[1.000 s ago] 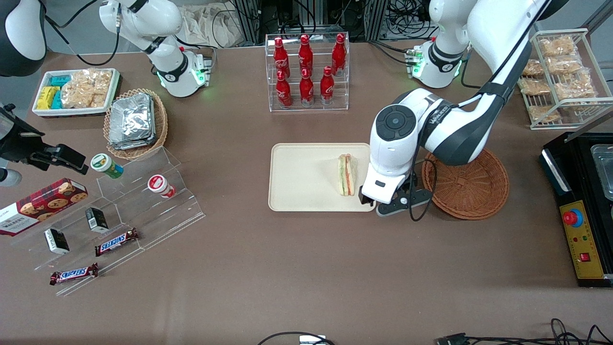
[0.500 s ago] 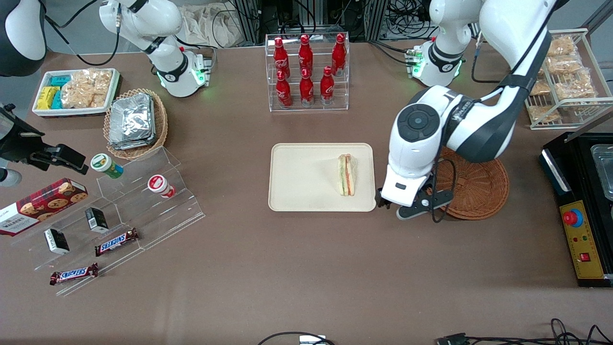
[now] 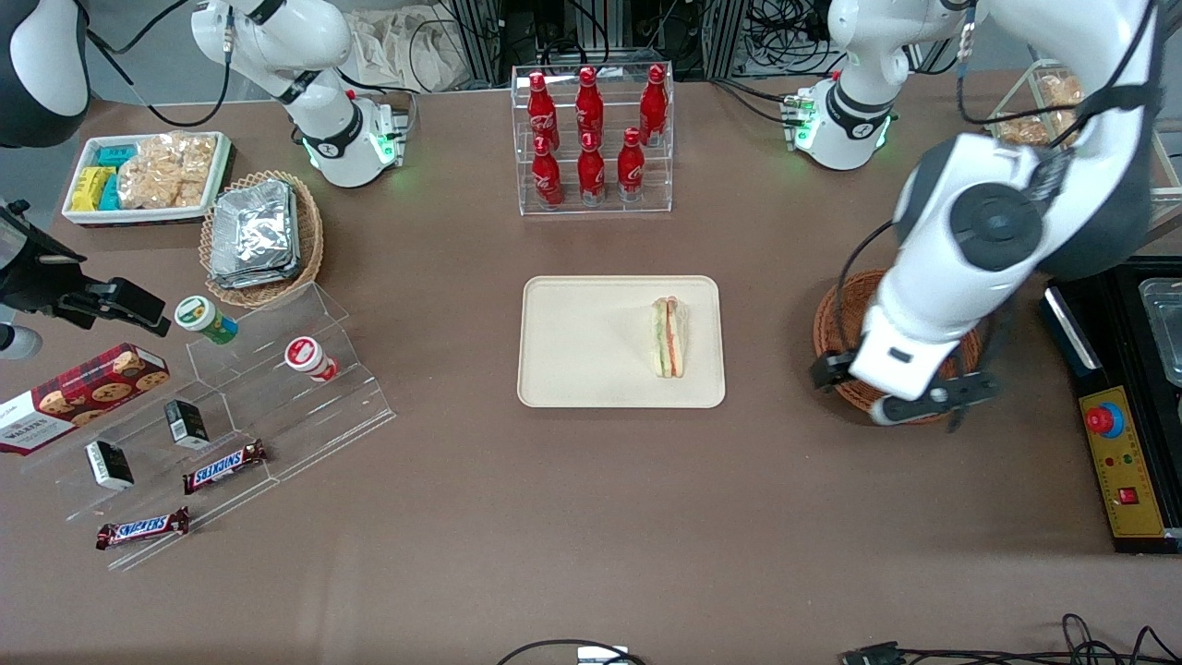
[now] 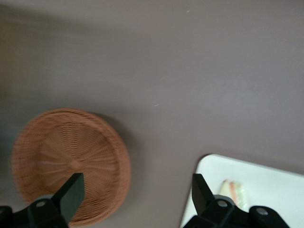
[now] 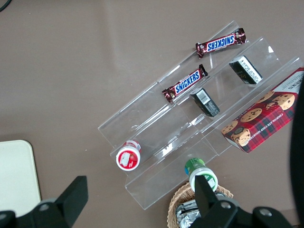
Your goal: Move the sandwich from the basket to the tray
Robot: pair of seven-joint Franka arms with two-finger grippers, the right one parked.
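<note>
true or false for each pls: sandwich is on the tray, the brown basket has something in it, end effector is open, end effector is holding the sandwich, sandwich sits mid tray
1. The sandwich is on the tray. True.
2. The basket holds something. False: it is empty.
3. The end effector is open. True: its fingers are spread, gripping nothing.
4. The end effector holds the sandwich. False: it hovers over the basket, apart from the sandwich.
5. The sandwich sits mid tray. False: it lies near the tray edge closest to the basket.
</note>
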